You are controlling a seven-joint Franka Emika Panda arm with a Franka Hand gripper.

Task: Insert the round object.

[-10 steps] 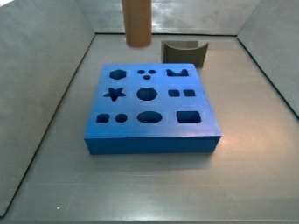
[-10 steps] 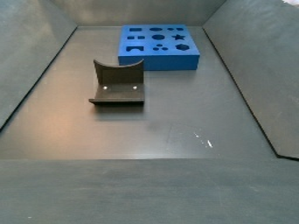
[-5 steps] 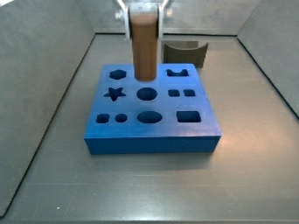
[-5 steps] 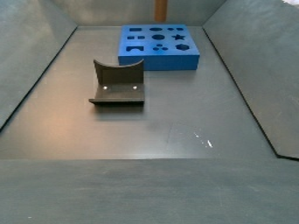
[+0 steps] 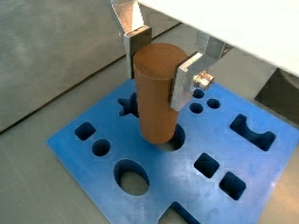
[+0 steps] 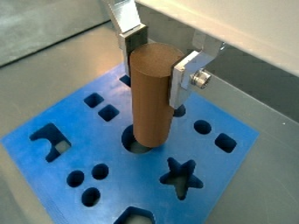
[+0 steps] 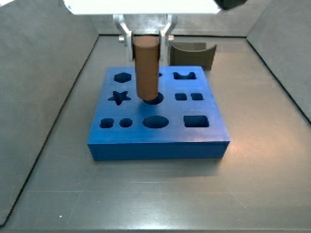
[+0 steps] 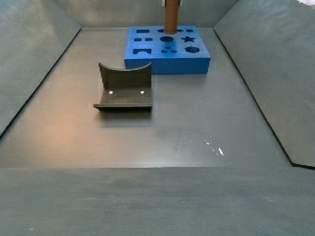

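My gripper [image 5: 163, 59] is shut on the round object [image 5: 156, 96], a brown upright cylinder peg, with a silver finger on each side near its top. The peg stands over the blue block [image 5: 187, 171], its lower end at the mouth of the block's central round hole [image 5: 170, 138]. Both wrist views show this [image 6: 151, 94]. In a side view the peg [image 7: 145, 66] meets the blue block [image 7: 159, 123] at its middle hole. In a side view [image 8: 172, 17] it rises above the block [image 8: 169, 48] at the far end.
The blue block has several other shaped holes, among them a star [image 6: 179, 174] and an oval [image 5: 135, 181]. A dark grey curved block [image 8: 123, 88] sits on the floor away from the blue block, behind it in a side view [image 7: 192, 55]. Grey walls enclose the floor.
The gripper has come down with the peg. Its lower end has dropped from above the block to the mouth of the central round hole.
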